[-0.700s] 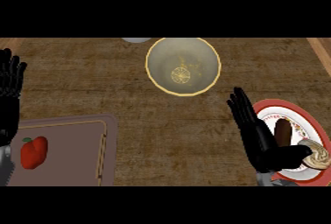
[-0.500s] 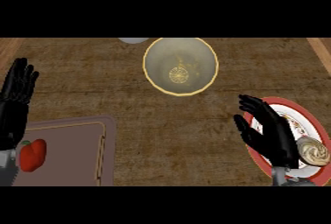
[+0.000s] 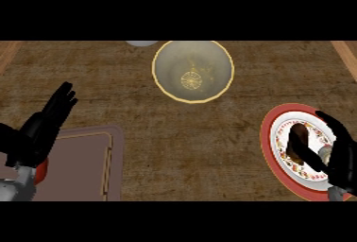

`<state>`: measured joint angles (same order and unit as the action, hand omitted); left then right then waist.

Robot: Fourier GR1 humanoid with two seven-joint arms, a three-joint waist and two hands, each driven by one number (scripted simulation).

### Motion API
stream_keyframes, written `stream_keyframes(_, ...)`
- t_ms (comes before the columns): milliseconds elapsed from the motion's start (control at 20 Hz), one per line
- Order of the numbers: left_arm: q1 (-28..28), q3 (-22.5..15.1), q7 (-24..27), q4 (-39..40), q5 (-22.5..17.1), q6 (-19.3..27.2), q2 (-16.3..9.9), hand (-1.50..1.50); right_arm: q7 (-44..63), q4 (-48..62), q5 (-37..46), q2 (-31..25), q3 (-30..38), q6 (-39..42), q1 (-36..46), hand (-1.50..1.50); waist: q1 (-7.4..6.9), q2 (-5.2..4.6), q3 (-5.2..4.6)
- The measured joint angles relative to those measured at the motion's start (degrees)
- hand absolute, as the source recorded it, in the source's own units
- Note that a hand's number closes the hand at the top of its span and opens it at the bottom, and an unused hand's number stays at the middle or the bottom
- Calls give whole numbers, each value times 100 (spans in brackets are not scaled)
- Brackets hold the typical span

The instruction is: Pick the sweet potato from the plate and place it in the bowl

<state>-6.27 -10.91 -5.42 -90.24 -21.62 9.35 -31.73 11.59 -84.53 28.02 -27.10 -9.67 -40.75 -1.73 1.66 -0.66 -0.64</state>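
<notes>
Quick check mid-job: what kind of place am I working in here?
Most likely a kitchen counter or dining surface: a brown wood-grained table top carries a yellow-rimmed bowl, a red-rimmed patterned plate with a dark sweet potato on it, and a brown tray or board at lower left.

- one bowl [image 3: 193,71], yellowish, gold rim
- one plate [image 3: 279,124] with a red rim
- one sweet potato [image 3: 300,137], dark brown, sitting on that plate
- one brown tray/board thing [image 3: 83,163] at lower left
- one red item [image 3: 42,170], mostly hidden, can't tell what it is
- one pale round thing [image 3: 143,43] cut off at the top edge
- two black hands: left hand [image 3: 42,130], right hand [image 3: 335,151]
</notes>
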Motion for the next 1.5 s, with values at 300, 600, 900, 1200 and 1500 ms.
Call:
stream_keyframes(300, -347, -63, -405, 238, -144, -237, 28, 0, 1540, 91, 2358, 256, -380, -84, 349, -150, -96, 51, 9)
stream_keyframes(600, -517, -36, -527, 365, -209, -352, 36, 0, 3479, 77, 3857, 487, -408, 1591, 977, -150, -156, 74, 3)
stream_keyframes(900, -613, -100, -528, 477, -177, -448, 115, 0, 4878, 209, 4332, 1083, -545, 3799, 1991, -150, -261, 65, 21)
stream_keyframes(1200, -801, -23, -557, 638, -177, -540, 143, 0, 5273, 736, 4369, 1733, -271, 5101, 3007, -150, -264, 53, 41)
stream_keyframes(1500, -724, 21, -437, 715, -155, -629, 184, 0, 5389, 1378, 4473, 2142, 222, 5659, 3551, -150, -251, 60, 48)
